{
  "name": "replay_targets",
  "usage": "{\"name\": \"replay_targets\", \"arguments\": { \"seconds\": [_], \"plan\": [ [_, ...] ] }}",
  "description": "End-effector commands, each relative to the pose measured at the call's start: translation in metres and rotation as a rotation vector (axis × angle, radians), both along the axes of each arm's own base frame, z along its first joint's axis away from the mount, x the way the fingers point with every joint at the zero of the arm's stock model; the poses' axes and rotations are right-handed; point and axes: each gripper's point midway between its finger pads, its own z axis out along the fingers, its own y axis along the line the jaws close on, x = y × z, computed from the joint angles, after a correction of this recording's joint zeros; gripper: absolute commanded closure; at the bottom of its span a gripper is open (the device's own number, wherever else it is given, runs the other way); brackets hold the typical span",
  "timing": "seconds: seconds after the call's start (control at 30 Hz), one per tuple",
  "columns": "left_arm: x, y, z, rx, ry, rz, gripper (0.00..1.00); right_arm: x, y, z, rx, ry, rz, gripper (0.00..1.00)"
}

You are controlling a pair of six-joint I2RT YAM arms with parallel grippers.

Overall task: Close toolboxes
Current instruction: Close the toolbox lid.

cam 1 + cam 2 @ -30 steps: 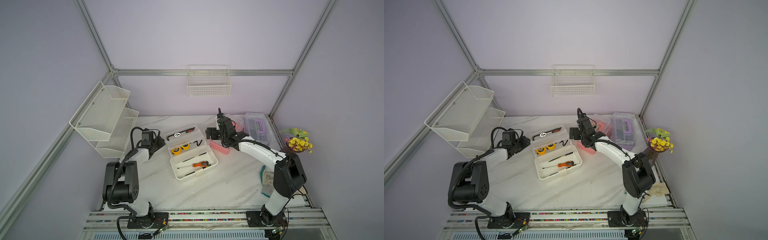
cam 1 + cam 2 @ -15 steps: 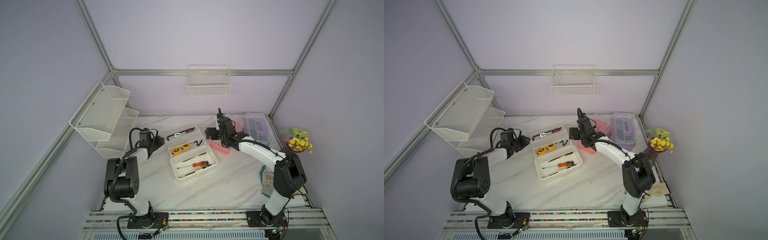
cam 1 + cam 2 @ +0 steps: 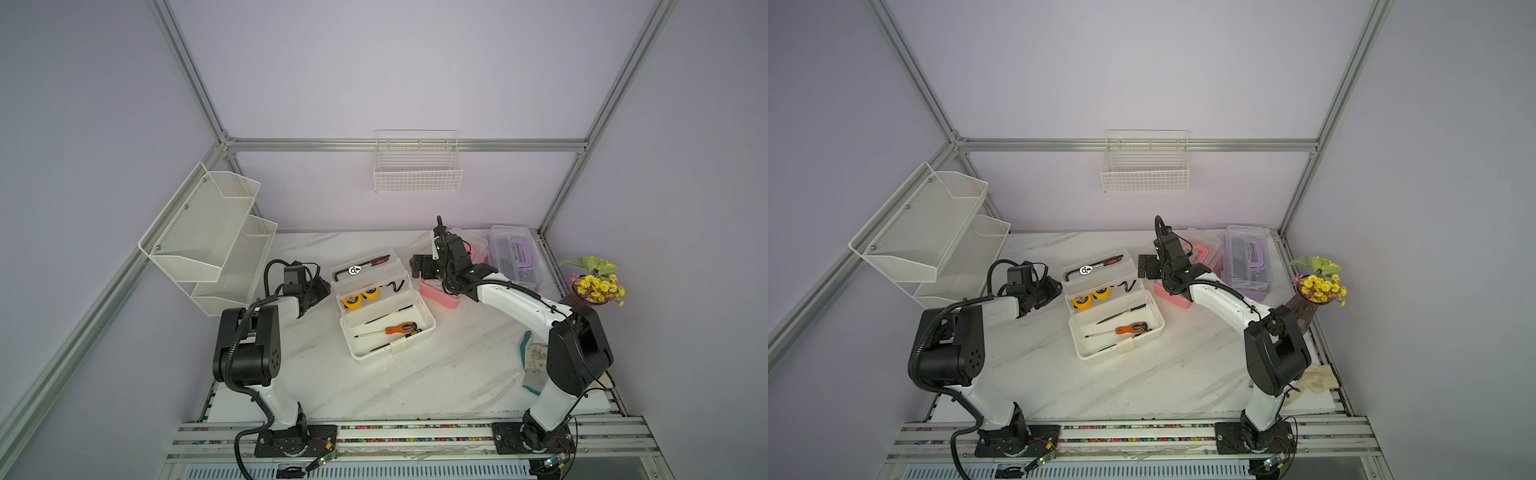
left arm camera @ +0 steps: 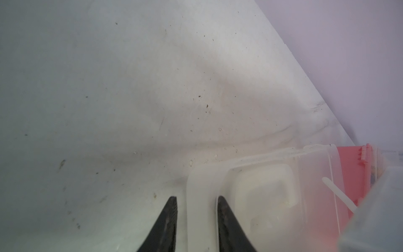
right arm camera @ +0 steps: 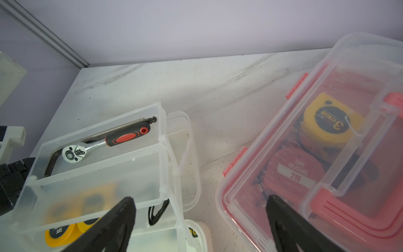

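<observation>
Lavender walls all round, white marble table (image 3: 415, 374) underneath. In both top views the white toolbox (image 3: 430, 328) (image 3: 1158, 328) sits mid-table, wide open, with its tray lifted toward 12 o'clock, a ratchet (image 3: 365, 266) in it and an orange screwdriver (image 3: 399, 329) down in the base. The pink toolbox (image 3: 440, 297) (image 3: 1171, 297) is at its 2 o'clock with the lid down. The purple toolbox (image 3: 515, 257) (image 3: 1246, 266) is just past that, near the back corner, lid on too. My left gripper (image 3: 324, 286) (image 3: 1054, 286) is at the white box's 10 o'clock end. My right gripper (image 3: 417, 266) (image 3: 1148, 266) hangs above the gap between the white and pink boxes.

Left wrist cam: mostly bare table (image 4: 130, 87). My left gripper (image 4: 196, 198) is closing on a white plastic strip of the white toolbox (image 4: 261, 192), one finger each side. I'd call it the handle, but it's blurry.

Right wrist cam: my right gripper (image 5: 200, 197) is spread wide, touching nothing. The white toolbox (image 5: 161, 131) with the ratchet (image 5: 104, 141) sits beside one finger. The pink toolbox (image 5: 224, 196), with a yellow tape measure (image 5: 327, 122) showing through its lid, is by the other.
</observation>
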Motion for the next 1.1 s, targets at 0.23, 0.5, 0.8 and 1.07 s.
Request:
{"name": "replay_targets", "arguments": {
  "seconds": [0.23, 0.5, 0.8, 1.07],
  "plan": [
    [0.028, 0.006, -0.005, 0.058, -0.008, 0.007, 0.75, -0.004, 0.002, 0.004, 0.036, 0.006, 0.013, 0.03],
    [0.037, 0.002, -0.003, 0.091, -0.021, -0.008, 1.0, -0.027, -0.007, -0.021, 0.02, 0.116, 0.005, 0.03],
    [0.035, 0.0, 0.04, 0.259, -0.134, 0.022, 1.0, -0.084, -0.018, -0.05, 0.066, 0.364, 0.003, 0.03],
    [0.023, -0.003, 0.094, 0.347, -0.308, 0.07, 1.0, -0.137, -0.02, -0.071, 0.053, 0.545, 0.026, 0.04]
  ]
}}
